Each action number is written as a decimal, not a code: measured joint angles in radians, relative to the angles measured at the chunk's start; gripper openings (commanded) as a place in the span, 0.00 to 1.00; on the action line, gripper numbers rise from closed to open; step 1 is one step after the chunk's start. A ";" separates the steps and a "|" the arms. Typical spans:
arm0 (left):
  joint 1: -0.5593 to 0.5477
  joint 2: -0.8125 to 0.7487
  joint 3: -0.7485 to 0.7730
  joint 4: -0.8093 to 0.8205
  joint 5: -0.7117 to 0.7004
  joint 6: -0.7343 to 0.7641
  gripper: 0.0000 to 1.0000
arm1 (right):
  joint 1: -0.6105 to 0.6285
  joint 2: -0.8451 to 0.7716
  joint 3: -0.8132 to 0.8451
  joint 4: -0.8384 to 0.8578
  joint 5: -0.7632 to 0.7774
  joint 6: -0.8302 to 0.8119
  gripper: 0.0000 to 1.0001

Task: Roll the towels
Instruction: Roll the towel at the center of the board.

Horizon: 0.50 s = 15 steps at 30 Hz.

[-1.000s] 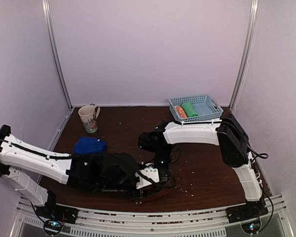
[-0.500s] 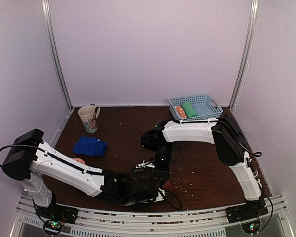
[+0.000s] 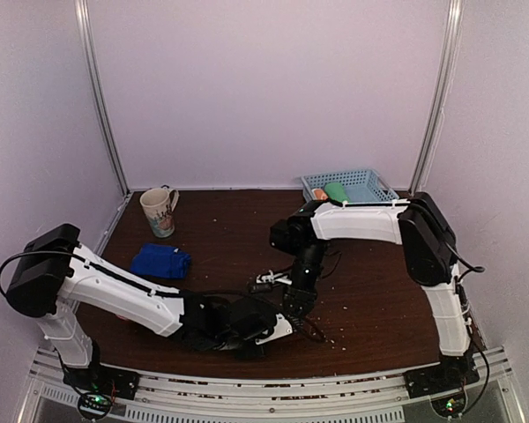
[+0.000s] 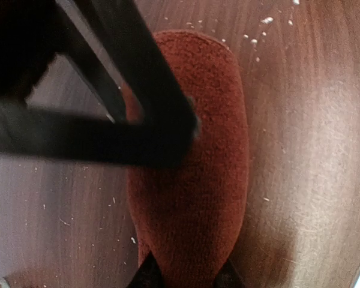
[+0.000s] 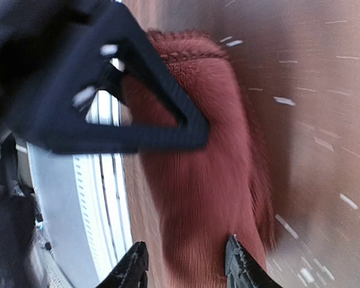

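Dark wooden table (image 3: 220,238), near edge: the rust-brown towel (image 4: 192,198) lies rolled beside the front rail. Its long axis runs straight away from the left gripper (image 4: 187,277), whose fingertips pinch its near end. The right gripper (image 5: 186,264), equally close, straddles the same roll with tips apart (gripping or freeing, I cannot tell), its wrist now further right than a second ago, the left arm stretched lower.
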 measured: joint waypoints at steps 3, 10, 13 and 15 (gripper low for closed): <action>0.056 -0.008 -0.026 0.057 0.061 -0.029 0.10 | -0.079 -0.076 -0.006 0.000 0.006 -0.006 0.44; 0.224 -0.029 -0.082 0.170 0.288 -0.112 0.08 | -0.261 -0.337 -0.065 0.045 0.032 -0.005 0.41; 0.271 -0.028 -0.085 0.183 0.384 -0.138 0.07 | -0.255 -0.455 -0.134 0.101 0.045 0.000 0.41; 0.300 -0.026 -0.086 0.188 0.447 -0.159 0.07 | -0.248 -0.524 -0.189 0.146 0.042 -0.009 0.42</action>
